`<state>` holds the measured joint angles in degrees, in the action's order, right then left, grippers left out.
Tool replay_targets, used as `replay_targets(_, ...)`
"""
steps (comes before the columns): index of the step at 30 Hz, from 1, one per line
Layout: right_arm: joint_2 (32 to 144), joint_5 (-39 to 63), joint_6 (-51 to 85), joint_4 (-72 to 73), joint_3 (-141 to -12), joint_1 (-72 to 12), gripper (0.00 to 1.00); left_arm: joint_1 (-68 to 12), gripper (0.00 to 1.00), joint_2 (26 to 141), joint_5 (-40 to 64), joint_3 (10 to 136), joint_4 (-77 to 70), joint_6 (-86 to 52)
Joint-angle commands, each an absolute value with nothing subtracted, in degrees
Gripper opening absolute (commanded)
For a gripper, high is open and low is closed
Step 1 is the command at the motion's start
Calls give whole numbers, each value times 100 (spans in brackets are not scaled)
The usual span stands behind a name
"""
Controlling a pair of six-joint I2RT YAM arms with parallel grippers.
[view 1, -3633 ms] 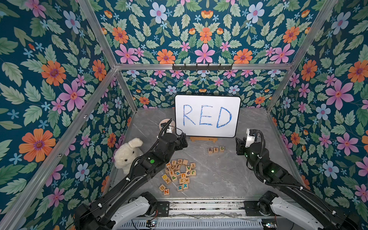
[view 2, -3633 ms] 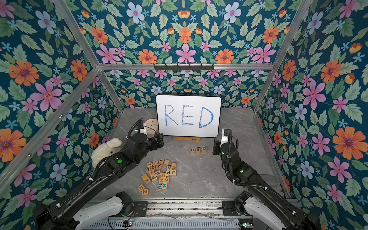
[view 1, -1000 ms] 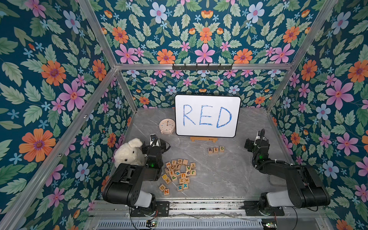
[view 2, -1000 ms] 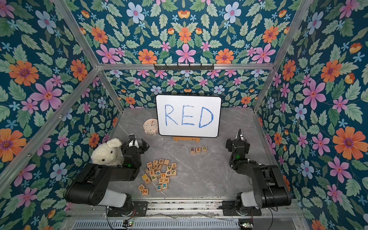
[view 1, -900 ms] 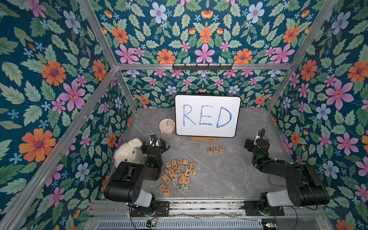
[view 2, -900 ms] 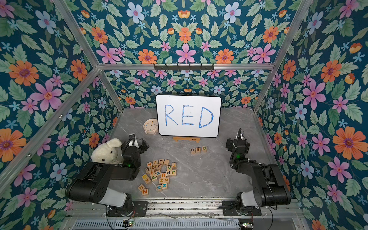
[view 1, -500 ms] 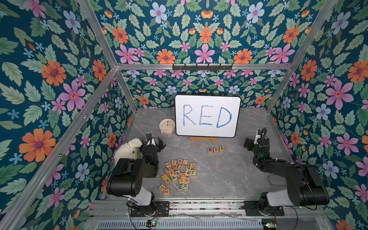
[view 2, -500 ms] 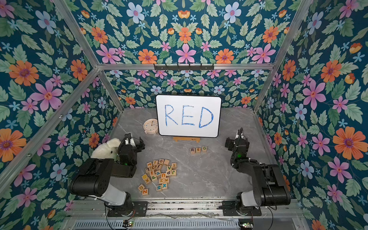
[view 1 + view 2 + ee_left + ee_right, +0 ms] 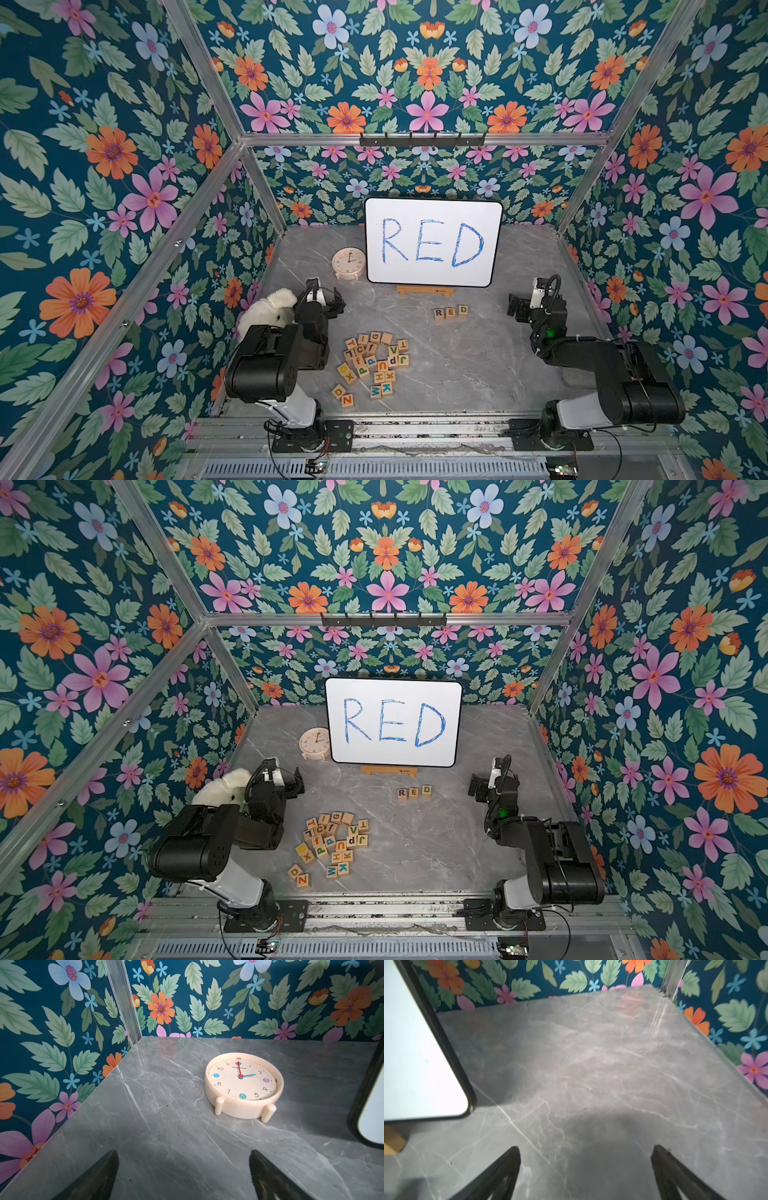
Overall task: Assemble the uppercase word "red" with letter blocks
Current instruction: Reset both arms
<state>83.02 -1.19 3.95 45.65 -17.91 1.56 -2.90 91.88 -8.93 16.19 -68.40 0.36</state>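
- A white plush toy [image 9: 266,309] sits against the left edge of the bench [image 9: 478,365], partly hidden by the left arm.
- The left gripper [image 9: 182,1153] hangs just beside the toy, near the left edge. Its jaws are spread wide with only bare bench between them, and it faces the back-left corner.
- A cream clock [image 9: 349,264] lies face up toward that back-left corner, just beside the whiteboard's left side.
- The loose letter blocks [image 9: 374,365] lie in a cluster near the front edge, left of the middle. Two of them, D and Z, sit a little apart at the front.
- A whiteboard [image 9: 432,243] with RED in blue handwriting stands at the middle of the back edge, in a small wooden stand [image 9: 424,291].
- The word "red" [image 9: 451,312] sits just in front of the stand, right of the middle. It is three cubes side by side in a row: purple R, orange-red E, green D. No gripper touches it.
- The right gripper [image 9: 586,1148] is near the right edge, well apart from the word. Its jaws are wide apart and empty, over bare bench.
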Motion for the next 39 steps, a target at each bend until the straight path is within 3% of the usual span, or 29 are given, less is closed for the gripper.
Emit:
replay_targets(1, 8277, 79, 283, 5083, -1793, 167, 99, -281, 99, 9176, -866, 1625, -7009, 23)
replay_targets(39, 8323, -211, 363, 5256, -1745, 166, 99, -275, 99, 9176, -861, 1626, -7012, 18)
